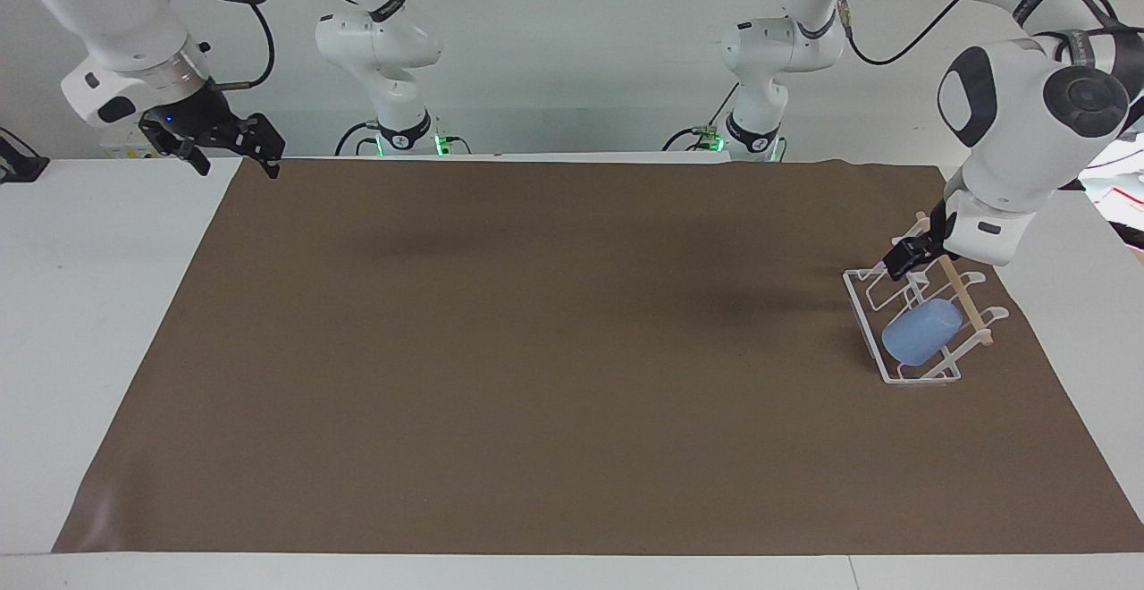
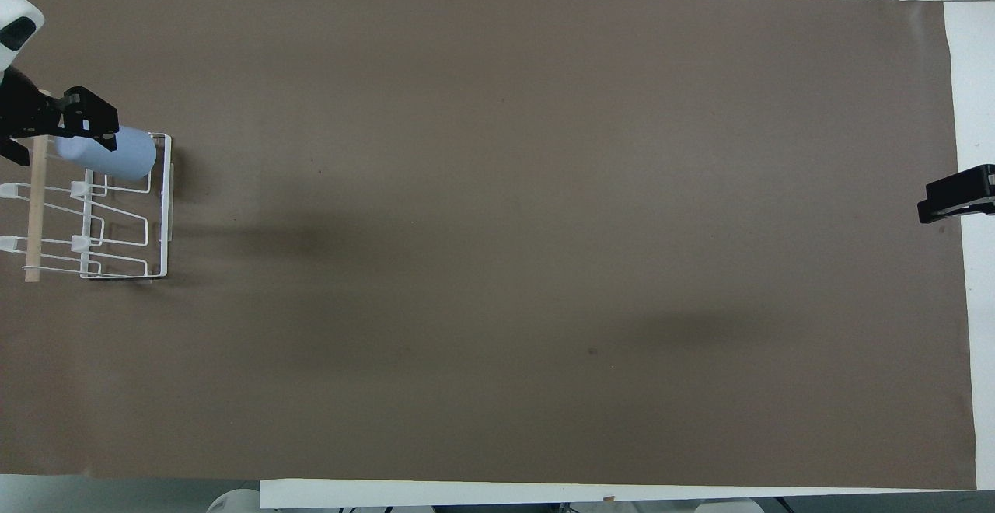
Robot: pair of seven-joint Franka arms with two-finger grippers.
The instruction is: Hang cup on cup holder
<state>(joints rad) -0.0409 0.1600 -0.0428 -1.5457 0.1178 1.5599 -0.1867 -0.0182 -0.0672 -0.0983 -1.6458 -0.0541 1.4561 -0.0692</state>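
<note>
On the white wire cup holder (image 1: 904, 374) the small light-blue plastic cup (image 1: 921, 331) lies slanted along 1 prong; the released left gripper (image 1: 904, 257) hangs empty above the rack; the right gripper (image 1: 228, 147) waits, open.

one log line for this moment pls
cup: on cup holder prong, released | left gripper: open, empty, over holder | right gripper: open, empty, waiting at right arm's end

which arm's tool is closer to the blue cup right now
Left. The left tool hangs open over the rack, just above the cup on it. The right tool, open, waits at the table's other end.
</note>
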